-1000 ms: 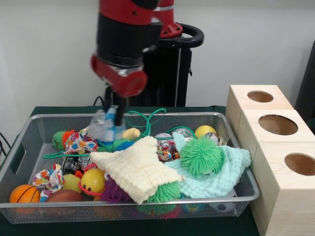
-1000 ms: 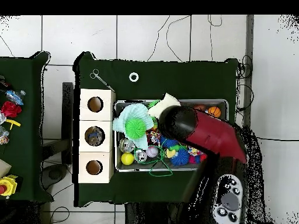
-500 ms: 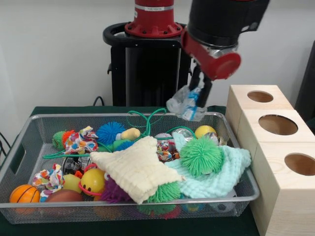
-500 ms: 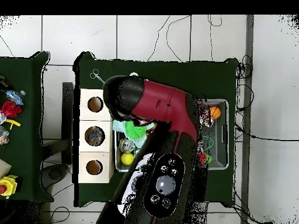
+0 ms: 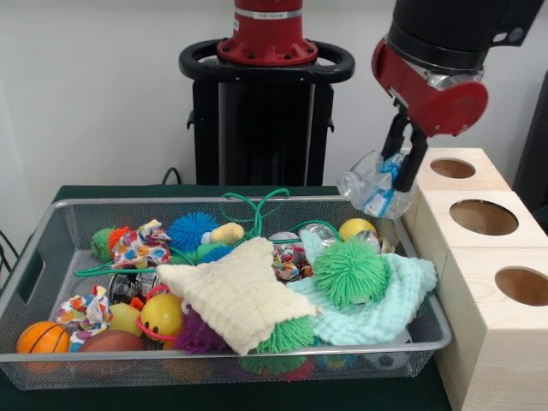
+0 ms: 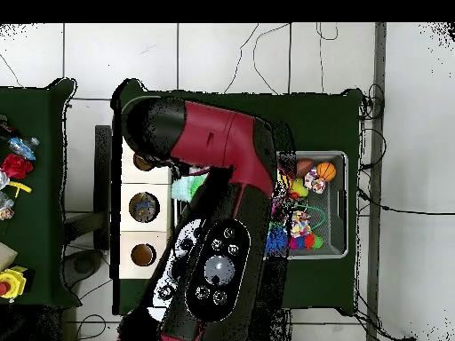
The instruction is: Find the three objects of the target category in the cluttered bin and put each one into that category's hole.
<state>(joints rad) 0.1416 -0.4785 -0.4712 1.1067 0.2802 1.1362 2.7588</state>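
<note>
Crumpled clear plastic (image 5: pixel 375 190), with a bit of blue in it, hangs pinched between the closed fingers of your gripper (image 5: pixel 402 168), and you can see it held in the air above the right end of the wire bin (image 5: pixel 34 265), just beside the wooden box (image 5: pixel 484 257) with three round holes. It sits level with the hole nearest the front camera but has not reached over it. Below it in the bin you have a yellow ball (image 5: pixel 356 228), a green spiky ball (image 5: pixel 349 271) resting on a mint cloth (image 5: pixel 402 295), and a cream cloth (image 5: pixel 244 291) across the middle. From overhead, your arm (image 6: pixel 213 169) covers the box's end and most of the bin.
</note>
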